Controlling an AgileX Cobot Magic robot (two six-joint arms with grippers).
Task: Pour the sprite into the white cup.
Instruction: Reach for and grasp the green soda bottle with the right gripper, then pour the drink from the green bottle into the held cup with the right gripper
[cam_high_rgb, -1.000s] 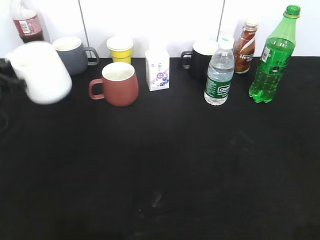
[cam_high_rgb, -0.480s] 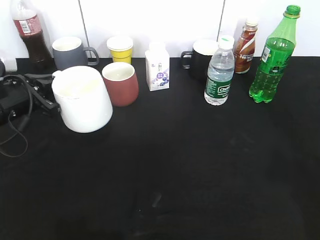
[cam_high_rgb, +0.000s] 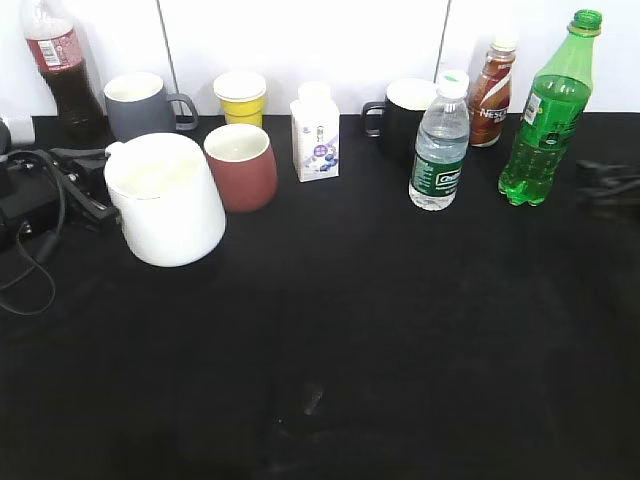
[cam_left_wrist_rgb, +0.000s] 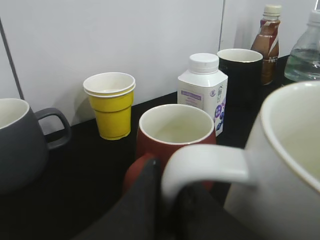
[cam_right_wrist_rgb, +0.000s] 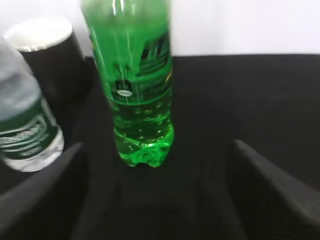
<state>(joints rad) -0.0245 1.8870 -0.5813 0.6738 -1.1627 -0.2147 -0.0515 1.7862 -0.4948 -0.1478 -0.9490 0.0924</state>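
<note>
Right now I have the left gripper (cam_left_wrist_rgb: 167, 212) pinched on the handle of the white cup (cam_high_rgb: 165, 198), parked beside the reddish-brown mug (cam_high_rgb: 241, 165), while the right gripper (cam_right_wrist_rgb: 155, 195), fingers spread, lines up on the upright sprite (cam_high_rgb: 545, 115) at far right.

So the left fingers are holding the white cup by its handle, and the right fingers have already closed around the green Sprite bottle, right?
Not quite. The left gripper does hold the white cup by its handle, but the right gripper has not closed on the sprite. The right wrist view shows its fingers spread wide, with the bottle standing free on the table ahead of them.
</note>
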